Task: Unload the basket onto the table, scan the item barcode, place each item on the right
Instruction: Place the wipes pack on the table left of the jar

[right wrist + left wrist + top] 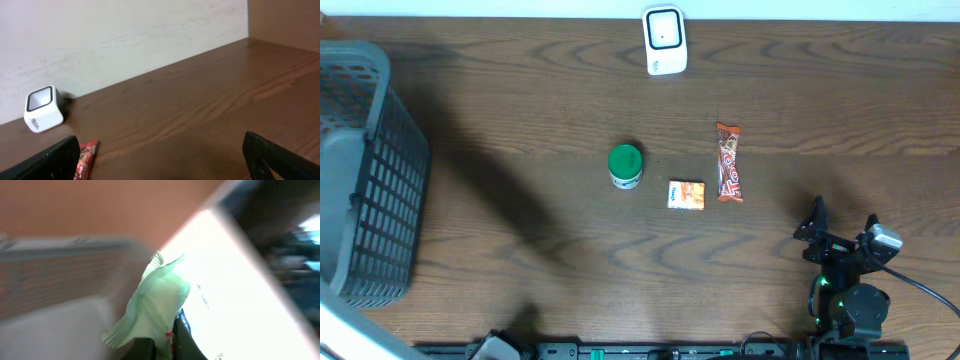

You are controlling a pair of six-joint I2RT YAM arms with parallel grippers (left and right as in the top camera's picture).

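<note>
Clamped in the closed left jaws: a pale green packet [157, 297], blurred, near the basket [55, 267] wall. Right jaws spread wide, holding nothing, low over the front right corner of the desk [520, 100]. At the back edge, midway: scanner [664, 40]. Near the centre: can [625, 165], box [686, 195], bar [729, 163], close together. Basket at the left edge.
</note>
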